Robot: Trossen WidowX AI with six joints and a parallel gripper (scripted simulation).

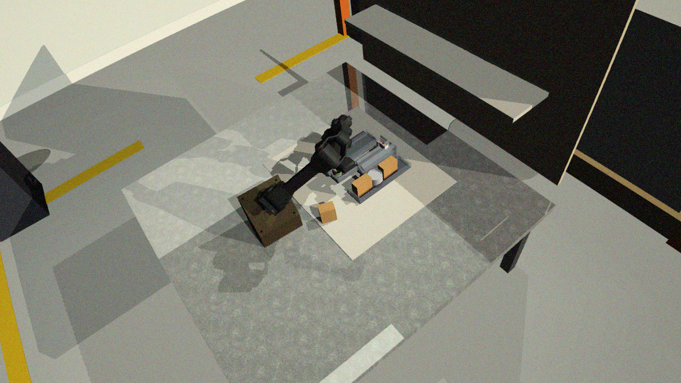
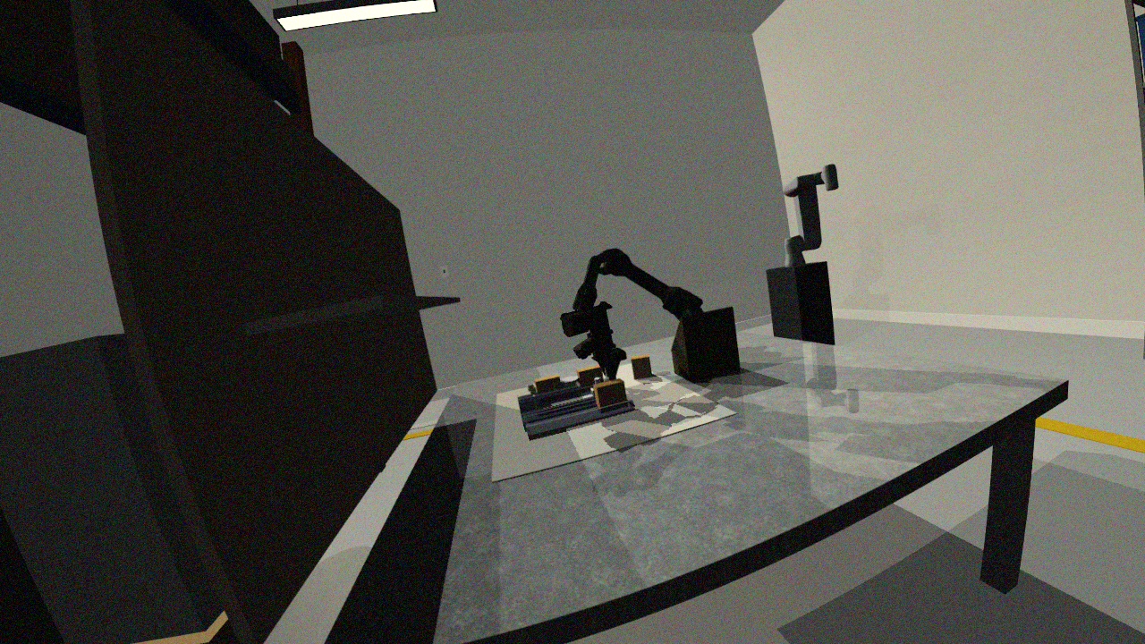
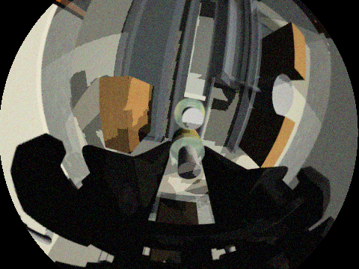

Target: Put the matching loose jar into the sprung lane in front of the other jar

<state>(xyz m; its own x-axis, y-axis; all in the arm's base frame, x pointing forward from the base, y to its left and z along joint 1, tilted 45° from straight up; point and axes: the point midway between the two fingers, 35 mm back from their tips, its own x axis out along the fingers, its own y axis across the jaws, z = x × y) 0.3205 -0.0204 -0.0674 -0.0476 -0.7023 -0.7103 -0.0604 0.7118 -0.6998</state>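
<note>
Jar (image 1: pixel 337 174) (image 3: pixel 187 150) pinched upright between the fingertips of the gripper (image 1: pixel 341 169) (image 2: pixel 610 376) (image 3: pixel 185 146), grip closed firmly on glass. Seemingly at the mouth of the lane (image 1: pixel 364 156) (image 2: pixel 564 399) (image 3: pixel 179 82), with seating on the lane floor impossible to confirm.

Left of the fingertips in the wrist view, an orange block (image 2: pixel 610 394) (image 3: pixel 129 108), near enough to be nudged by a finger on opening wide or swinging sideways.

Straight ahead of the fingertips, the old jar (image 3: pixel 190 113), close in front of the held one, and beyond it a pale strip, probably the pusher plate (image 3: pixel 194 96). Main danger here: pushing off-centre or too high, so tipping or wedging the old jar against a lane wall. Also possible: catching the base on the low front stop, hidden from view. Worse still, opening early, with the row short of fully back, and so letting the spring throw both jars forward.

Right of the fingertips, a far block (image 1: pixel 388 165) (image 2: pixel 547 383) (image 3: pixel 299 52), a pale cylinder (image 1: pixel 375 177) (image 3: pixel 283 95) and a near block (image 1: pixel 362 184) (image 2: pixel 588 374) (image 3: pixel 278 142), farther off and less at risk. Best to lower, push straight, then release slowly.
</note>
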